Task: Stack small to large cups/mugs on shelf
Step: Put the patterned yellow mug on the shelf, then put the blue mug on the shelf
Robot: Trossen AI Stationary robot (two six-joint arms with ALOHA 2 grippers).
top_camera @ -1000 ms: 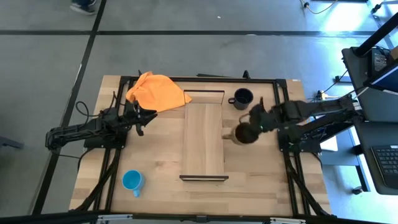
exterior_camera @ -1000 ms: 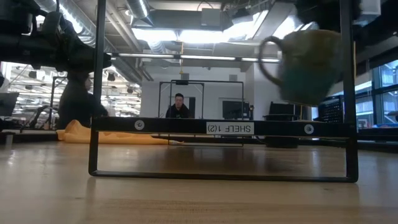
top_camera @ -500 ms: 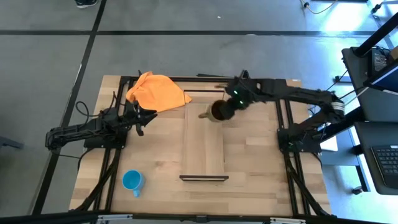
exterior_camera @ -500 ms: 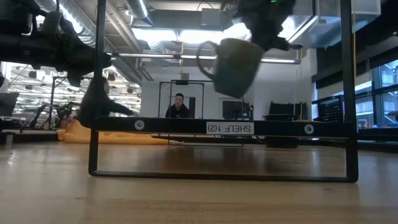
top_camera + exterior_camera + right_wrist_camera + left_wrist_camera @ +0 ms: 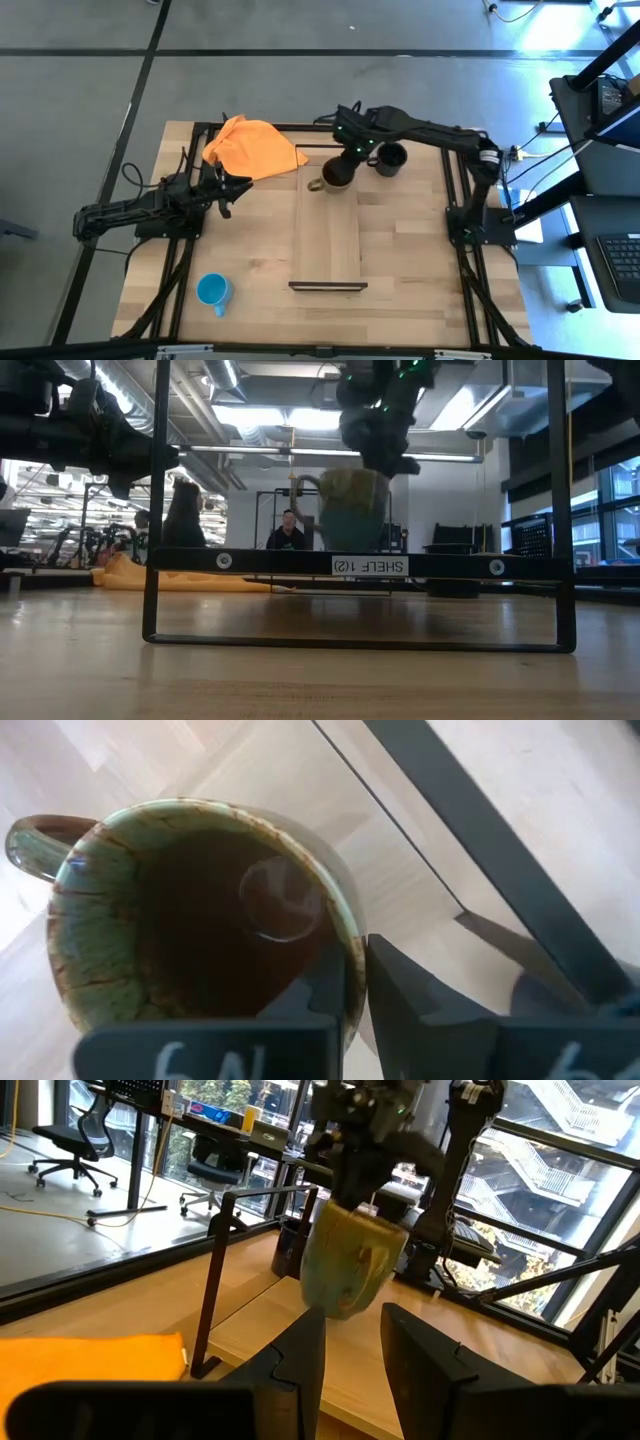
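The brown-olive mug [image 5: 336, 174] with a dark inside is in my right gripper [image 5: 355, 988], which is shut on it over the far end of the shelf [image 5: 328, 230], a long light-wood board with dark end rails. In the low view the mug [image 5: 352, 510] hangs under the gripper [image 5: 378, 430], close above the board. The glossy black mug [image 5: 390, 157] stands on its base on the table, right of the shelf's far end. The blue mug [image 5: 213, 291] stands near the table's near left corner. My left gripper [image 5: 238, 186] is open and waits left of the shelf. My right gripper holds the brown-olive mug by its rim wall [image 5: 350, 945], on the side away from the handle [image 5: 30, 840]. One finger [image 5: 325, 995] is inside the mug and the other [image 5: 420, 1005] outside. The fingers come from above, pointing down. The mug hangs slightly tilted, its bottom [image 5: 338, 1312] just above the board.
An orange cloth [image 5: 250, 147] lies at the table's far left, beside the shelf's far rail [image 5: 329, 148]. The shelf's near rail [image 5: 360, 564] crosses the low view. People show in the room beyond the table.
My right gripper has carried the brown-olive mug from the table right of the shelf toward the far left, across to the shelf's far end, and has come down there. The mug, high in the low view before, now hangs close above the board.
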